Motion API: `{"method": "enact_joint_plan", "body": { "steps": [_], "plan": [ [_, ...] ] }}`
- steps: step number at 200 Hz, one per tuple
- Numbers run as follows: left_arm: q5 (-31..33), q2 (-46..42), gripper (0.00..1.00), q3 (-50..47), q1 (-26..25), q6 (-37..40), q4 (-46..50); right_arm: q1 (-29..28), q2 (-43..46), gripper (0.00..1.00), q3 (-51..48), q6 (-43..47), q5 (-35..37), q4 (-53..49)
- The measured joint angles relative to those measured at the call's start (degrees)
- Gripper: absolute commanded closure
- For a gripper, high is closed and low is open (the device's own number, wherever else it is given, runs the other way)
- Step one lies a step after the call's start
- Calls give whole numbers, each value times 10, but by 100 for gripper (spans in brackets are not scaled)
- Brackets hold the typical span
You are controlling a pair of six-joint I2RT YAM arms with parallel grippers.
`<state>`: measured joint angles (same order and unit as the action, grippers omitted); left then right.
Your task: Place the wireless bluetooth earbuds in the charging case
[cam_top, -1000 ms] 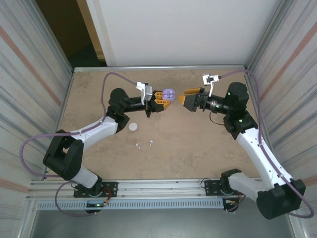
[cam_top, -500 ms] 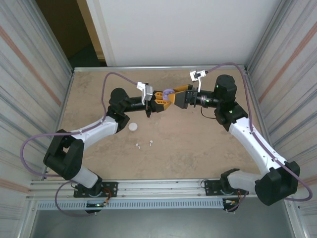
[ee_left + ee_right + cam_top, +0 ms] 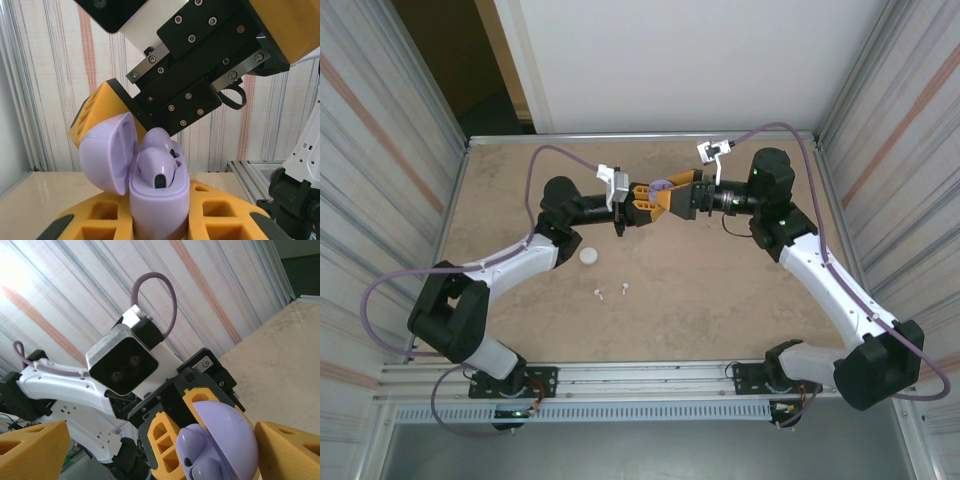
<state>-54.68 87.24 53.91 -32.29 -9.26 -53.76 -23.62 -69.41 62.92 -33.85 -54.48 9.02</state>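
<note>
Above table centre, left gripper (image 3: 645,200) clamping purple charging case (image 3: 159,205); right gripper (image 3: 159,447), jaws apart, straddling lid (image 3: 107,152), needing gentle, centred push.

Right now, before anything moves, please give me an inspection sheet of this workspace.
Surface: beige table, no stain seen.
Job's things: open purple charging case with purple earbuds inside; two white earbuds loose on the table.
Clutter: small white round object near them, kind unclear.
Grippers: left gripper shut on the case; right gripper open around it.
Cables: purple cables looping along both arms.
Surroundings: striped walls at both sides, white panel behind.
</note>
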Motion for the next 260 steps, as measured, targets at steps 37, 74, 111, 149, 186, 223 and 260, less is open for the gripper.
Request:
{"method": "enact_joint_plan", "body": {
  "steps": [37,74,111,149,186,223,260],
  "plan": [
    [-4,0,100,1,0,2,2,0,0,14,0,0,-5,0],
    [-8,0,100,3,0,2,4,0,0,20,1,0,-11,0],
    [-9,2,100,3,0,4,11,0,0,22,3,1,-20,7],
    [-10,2,100,3,0,4,14,0,2,22,3,12,-22,10],
    [-10,2,100,3,0,4,16,0,8,22,3,26,-21,4],
    [-8,2,100,3,1,4,17,4,25,21,3,42,-5,-20],
    [-3,2,100,4,6,6,35,40,70,20,-10,44,49,-34]
  ]
}}
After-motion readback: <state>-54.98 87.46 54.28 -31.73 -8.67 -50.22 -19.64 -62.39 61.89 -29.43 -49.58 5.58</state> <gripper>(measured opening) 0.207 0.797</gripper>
